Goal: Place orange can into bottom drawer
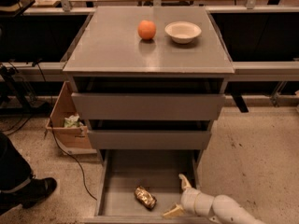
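Camera view: orange can [145,197] in bottom drawer [140,168], splayed claw [179,197] beside

orange can [145,197] in bottom drawer [140,169] | tool [179,197] just right of it

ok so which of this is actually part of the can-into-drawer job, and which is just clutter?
Job:
- orange can, lying on the bottom drawer floor
- gripper, open, just right of the can, not touching it

Lying about:
- orange fruit and white bowl on the cabinet top
- upper drawers
- cardboard box on the ground, left of the cabinet
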Tool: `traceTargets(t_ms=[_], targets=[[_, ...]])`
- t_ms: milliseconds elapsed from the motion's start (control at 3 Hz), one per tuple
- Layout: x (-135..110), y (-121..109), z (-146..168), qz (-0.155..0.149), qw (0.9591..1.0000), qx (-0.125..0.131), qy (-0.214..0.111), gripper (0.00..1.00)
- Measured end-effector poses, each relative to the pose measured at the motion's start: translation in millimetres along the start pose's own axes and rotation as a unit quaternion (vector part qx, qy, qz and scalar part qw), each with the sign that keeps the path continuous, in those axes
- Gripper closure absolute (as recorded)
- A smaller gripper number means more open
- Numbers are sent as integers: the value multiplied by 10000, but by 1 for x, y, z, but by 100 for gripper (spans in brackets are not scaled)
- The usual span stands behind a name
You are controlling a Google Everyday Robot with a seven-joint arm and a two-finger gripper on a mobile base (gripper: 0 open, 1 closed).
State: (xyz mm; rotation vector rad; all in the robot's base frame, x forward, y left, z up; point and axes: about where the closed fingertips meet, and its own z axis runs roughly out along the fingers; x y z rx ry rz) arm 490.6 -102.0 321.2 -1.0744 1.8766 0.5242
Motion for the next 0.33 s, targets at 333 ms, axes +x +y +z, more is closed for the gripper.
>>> traceTargets(t_ms=[333], targets=[[-8, 1, -6, -137, 9999, -37, 43, 0]])
